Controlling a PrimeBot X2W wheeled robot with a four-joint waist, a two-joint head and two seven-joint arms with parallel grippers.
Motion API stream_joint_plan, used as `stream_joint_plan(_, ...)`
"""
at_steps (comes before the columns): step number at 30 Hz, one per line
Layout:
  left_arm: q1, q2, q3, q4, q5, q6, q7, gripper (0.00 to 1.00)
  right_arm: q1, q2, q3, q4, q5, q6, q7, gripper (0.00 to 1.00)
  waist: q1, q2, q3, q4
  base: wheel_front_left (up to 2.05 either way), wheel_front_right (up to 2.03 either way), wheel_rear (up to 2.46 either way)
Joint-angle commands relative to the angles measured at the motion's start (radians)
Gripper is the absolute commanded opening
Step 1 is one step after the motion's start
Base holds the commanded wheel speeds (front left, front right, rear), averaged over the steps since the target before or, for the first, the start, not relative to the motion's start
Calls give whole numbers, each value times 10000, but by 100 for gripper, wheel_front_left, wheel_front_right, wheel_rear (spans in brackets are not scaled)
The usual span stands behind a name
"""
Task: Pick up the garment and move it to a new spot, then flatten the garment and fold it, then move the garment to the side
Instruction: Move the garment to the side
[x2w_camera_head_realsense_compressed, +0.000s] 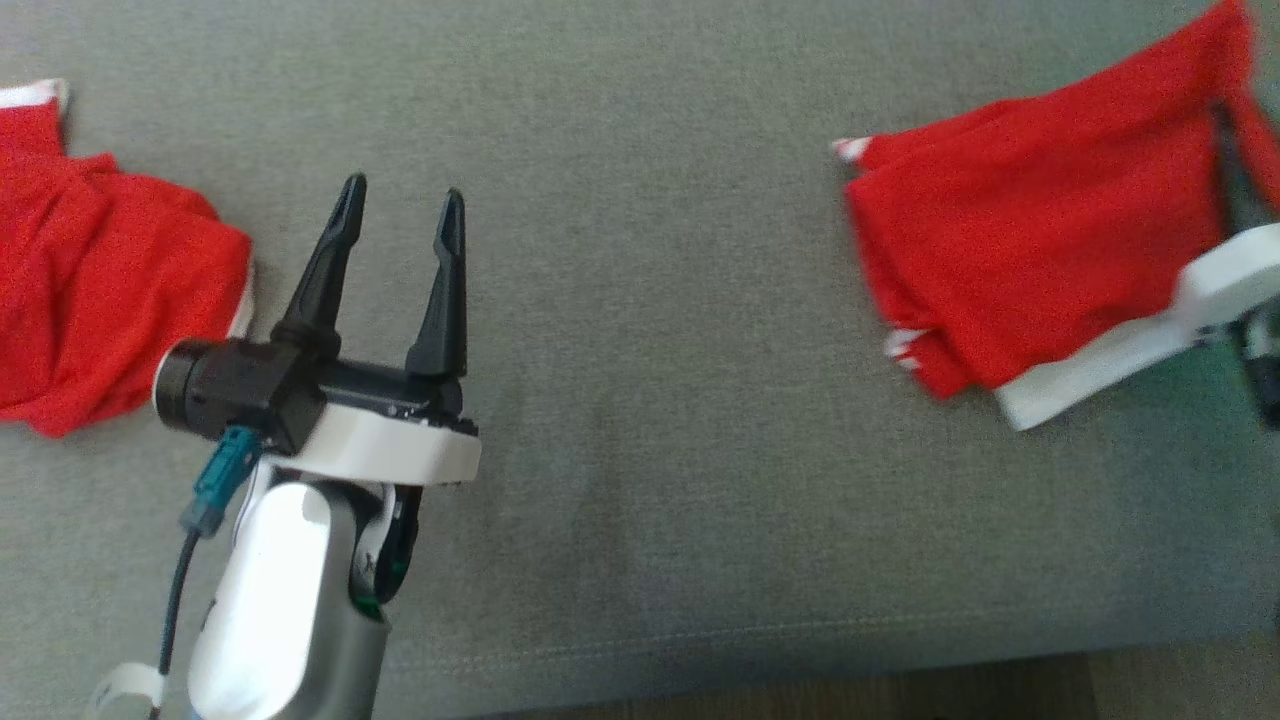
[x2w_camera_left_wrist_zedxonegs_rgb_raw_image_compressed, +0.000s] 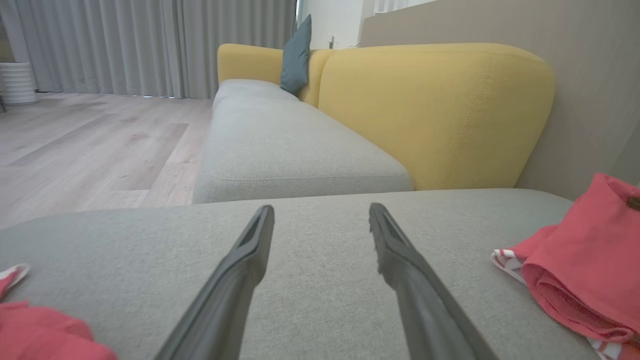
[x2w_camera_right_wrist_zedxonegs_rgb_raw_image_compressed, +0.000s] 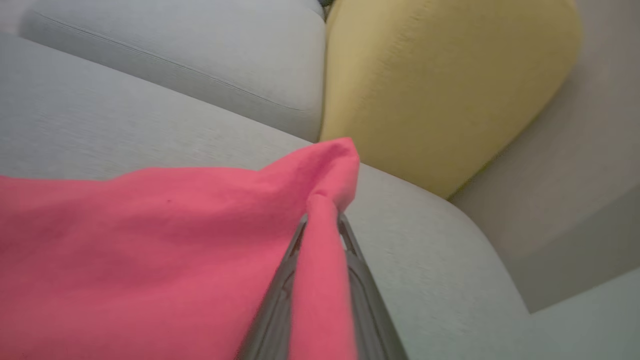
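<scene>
1. The red garment (x2w_camera_head_realsense_compressed: 1030, 220) lies roughly folded on the right side of the gray sofa seat (x2w_camera_head_realsense_compressed: 650, 420). Little white bits show at its edges.
2. The right gripper (x2w_camera_right_wrist_zedxonegs_rgb_raw_image_compressed: 324, 225) has its jaws closed on a pinch of the red garment. The cloth pokes up between the two fingers.
3. The left gripper (x2w_camera_head_realsense_compressed: 402, 190) has its jaws wide apart and holds nothing. It hangs over the seat, well apart from the garment.
4. The step now looks like moving the folded garment to the side. I think a slow, straight lift is best, so the thin pinch does not slip out.
5. Only one bit is held, so the rest will likely hang down. It should go up high before it goes sideways, or it may drag.
6. The far right of the seat looks like a good new spot.
7. Another red cloth (x2w_camera_head_realsense_compressed: 90, 300) lies at the left, near the left gripper. The two should not get mixed up.
8. A yellow cushion (x2w_camera_right_wrist_zedxonegs_rgb_raw_image_compressed: 440, 90) stands close behind the garment. The arm could bump it.
</scene>
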Motion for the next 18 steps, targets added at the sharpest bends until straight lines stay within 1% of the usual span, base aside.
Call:
stream_joint_plan(1, -342, 72, 321, -363, 70, -26, -51, 100, -295, -401, -27, -292, 118, 65, 99, 0, -1, 0, 226, -197, 0, 0, 0)
stream_joint_plan(2, -400, 72, 317, -366, 78, -41, -51, 100, -370, -611, -113, -332, 80, 65, 119, 0, -1, 0, 269, -230, 0, 0, 0)
stream_joint_plan(3, -444, 72, 302, -365, 81, -59, -51, 100, -376, -545, 77, -357, 279, 65, 177, 0, -1, 0, 287, -247, 0, 0, 0)
stream_joint_plan(5, -466, 72, 279, -384, 79, -70, -51, 100, -485, -581, 109, -516, 309, 65, 321, 0, -1, 0, 337, -306, 0, 0, 0)
stream_joint_plan(9, -413, 72, 173, -377, 33, -41, -51, 100, -603, -408, -414, -824, 234, 65, 348, 0, -1, 0, 342, -316, 0, 0, 0)
stream_joint_plan(18, -295, 72, 197, -316, -15, -21, -51, 100, -375, -318, -791, -1141, 96, 65, 297, 0, -1, 0, 166, -215, 0, 0, 0)
